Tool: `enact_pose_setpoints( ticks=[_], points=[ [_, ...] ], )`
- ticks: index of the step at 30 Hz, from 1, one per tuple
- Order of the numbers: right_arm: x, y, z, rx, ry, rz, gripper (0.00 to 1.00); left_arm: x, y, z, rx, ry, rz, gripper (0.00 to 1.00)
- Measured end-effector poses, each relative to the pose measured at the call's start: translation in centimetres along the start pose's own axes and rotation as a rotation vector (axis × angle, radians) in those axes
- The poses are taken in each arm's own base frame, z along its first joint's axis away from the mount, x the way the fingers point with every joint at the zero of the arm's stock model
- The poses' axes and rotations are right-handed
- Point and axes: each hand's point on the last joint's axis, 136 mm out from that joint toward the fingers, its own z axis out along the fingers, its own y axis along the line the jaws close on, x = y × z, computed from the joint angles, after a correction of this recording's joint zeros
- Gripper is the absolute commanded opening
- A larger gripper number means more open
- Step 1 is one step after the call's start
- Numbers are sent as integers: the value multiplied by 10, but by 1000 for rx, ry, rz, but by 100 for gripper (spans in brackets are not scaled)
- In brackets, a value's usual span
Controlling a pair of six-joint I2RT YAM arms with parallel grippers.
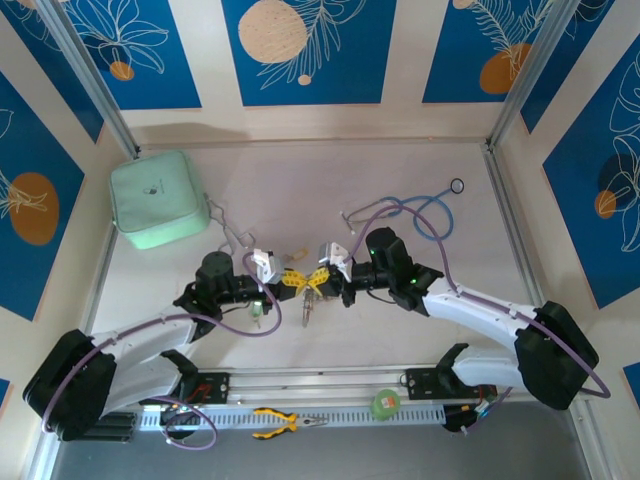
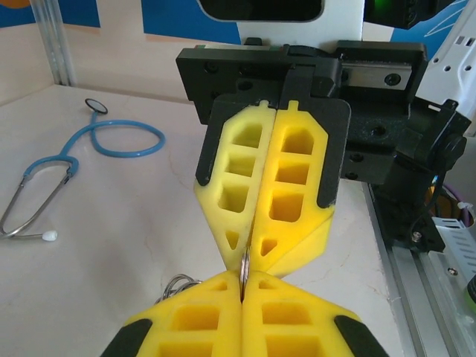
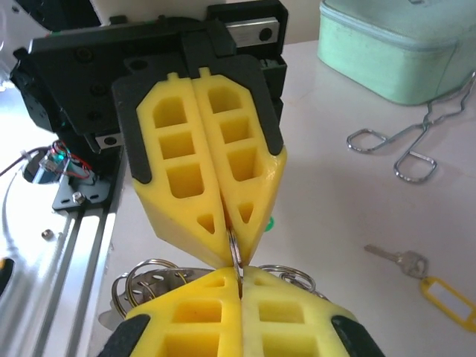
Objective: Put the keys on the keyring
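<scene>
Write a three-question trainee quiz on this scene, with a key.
1. True or false: the left tool and the right tool are both shut on the keyring.
2. The loose key carries a tag of which colour? A red, B yellow, C green.
3. Fill in: the stethoscope has tubing coloured ____.
Key: 1 true; 2 B; 3 blue.
</scene>
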Motion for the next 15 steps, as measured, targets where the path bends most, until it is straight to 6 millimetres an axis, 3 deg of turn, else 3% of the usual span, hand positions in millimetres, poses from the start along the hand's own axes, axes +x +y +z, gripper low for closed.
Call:
enact_pose_setpoints(
  ticks=[1, 3, 15],
  points=[
    [0, 0, 0, 0, 1, 1, 0, 0, 0, 0, 0, 1, -1, 26],
    [0, 1, 0, -8, 11, 1, 0, 1, 1, -1, -10, 8, 3, 31],
    [-16, 4, -3, 18, 235, -185, 0, 0, -4, -10, -7, 145, 127, 27]
  ],
)
